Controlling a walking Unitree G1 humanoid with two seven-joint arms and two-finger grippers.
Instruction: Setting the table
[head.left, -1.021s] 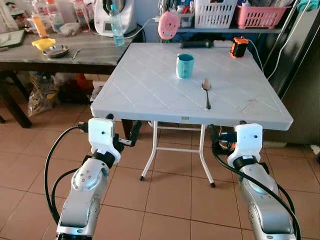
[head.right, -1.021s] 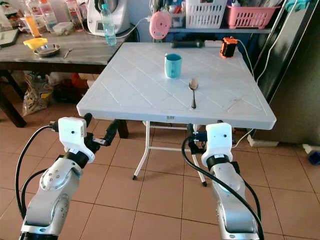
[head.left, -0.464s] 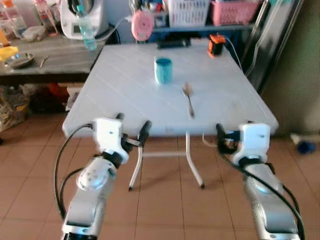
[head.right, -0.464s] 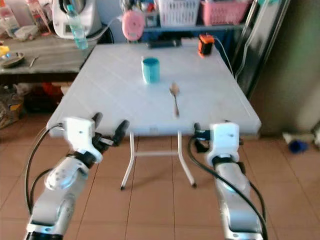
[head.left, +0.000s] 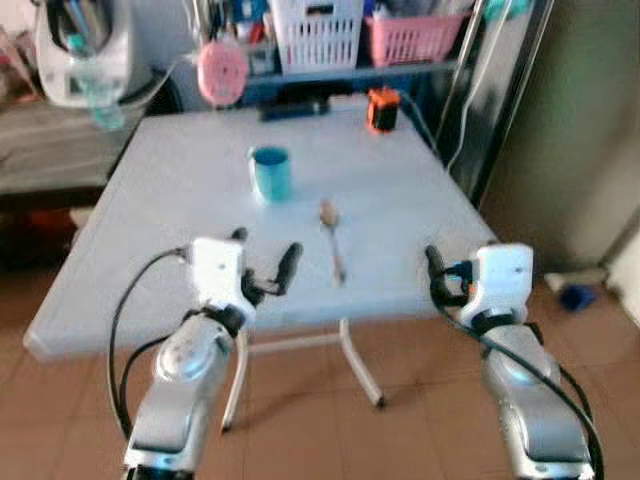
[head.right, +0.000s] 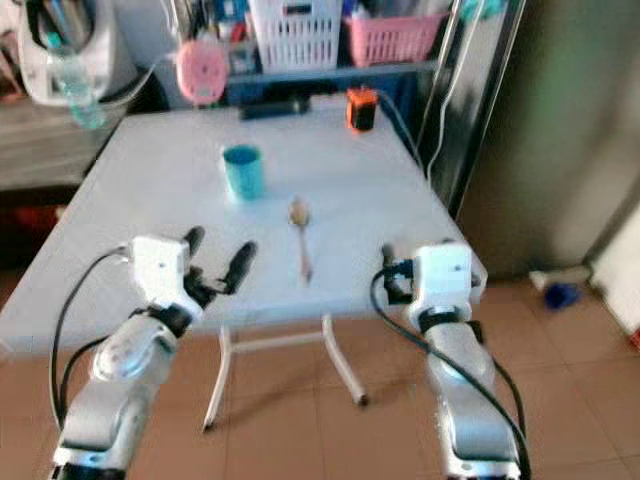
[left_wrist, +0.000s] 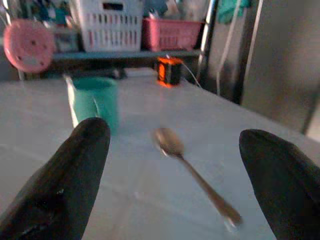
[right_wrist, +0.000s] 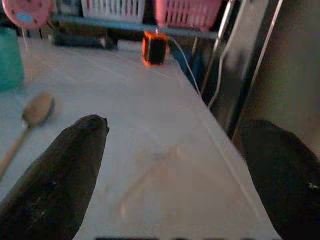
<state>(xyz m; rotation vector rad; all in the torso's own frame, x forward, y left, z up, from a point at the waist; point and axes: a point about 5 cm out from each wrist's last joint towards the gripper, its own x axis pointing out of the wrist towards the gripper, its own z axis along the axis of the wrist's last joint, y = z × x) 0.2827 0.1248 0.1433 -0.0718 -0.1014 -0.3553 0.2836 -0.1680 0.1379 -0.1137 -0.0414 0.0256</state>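
White desk (head.left: 180, 190) bearing teal cup (head.left: 271, 173) and, just beside it, metal spoon (head.left: 332, 238), left end effector (head.left: 262, 262) and right end effector (right_wrist: 175, 145) at near edge, fingers apart, both empty

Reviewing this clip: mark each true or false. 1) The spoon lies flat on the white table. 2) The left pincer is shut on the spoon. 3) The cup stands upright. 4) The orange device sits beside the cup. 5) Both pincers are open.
1) True: the spoon lies flat on the white table.
2) False: the left pincer is open and holds nothing.
3) True: the cup stands upright.
4) False: the orange device sits apart, near the far edge.
5) True: the right pincer is open too.
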